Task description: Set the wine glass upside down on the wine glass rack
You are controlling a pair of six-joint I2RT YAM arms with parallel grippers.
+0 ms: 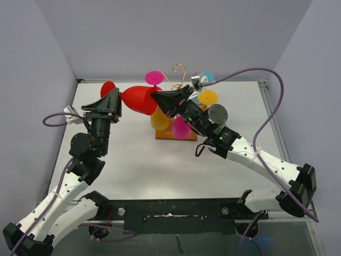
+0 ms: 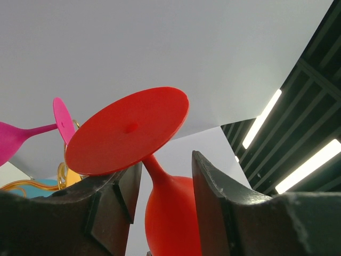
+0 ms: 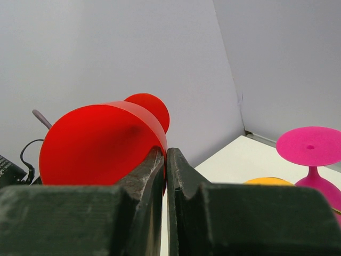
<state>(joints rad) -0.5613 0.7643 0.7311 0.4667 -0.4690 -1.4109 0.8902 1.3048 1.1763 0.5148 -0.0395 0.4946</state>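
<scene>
Fingers [image 2: 224, 197] of the left gripper [image 2: 166, 162] stand spread on either side of the stem of the red wine glass [image 1: 137, 100]. In the left wrist view we see a clear gap between the stem and one finger, so this gripper looks released rather than clamped. The glass's round foot sits just past the fingertips.

We see the right gripper [image 3: 166, 152] clenched on the thin rim of the glass's bowl, with its two fingers nearly touching and the red wall pinched between them.

From above, we see the wine glass held off the table [image 1: 133, 160], lying on its side. It hangs near the far edge, a little left of the middle. Its foot points toward the left edge and its open mouth points right, toward the rack [image 1: 166, 135].

We see the rack standing near the middle of the far edge: thin gold wire with a curled top on a brown wooden base. The red glass is just beside it, on its left, and not hung on it. Pink [image 1: 154, 78], yellow [image 1: 159, 120] and teal [image 1: 208, 78] glasses crowd around the rack's wires. The right arm reaches across in front of the rack, hiding part of it.
</scene>
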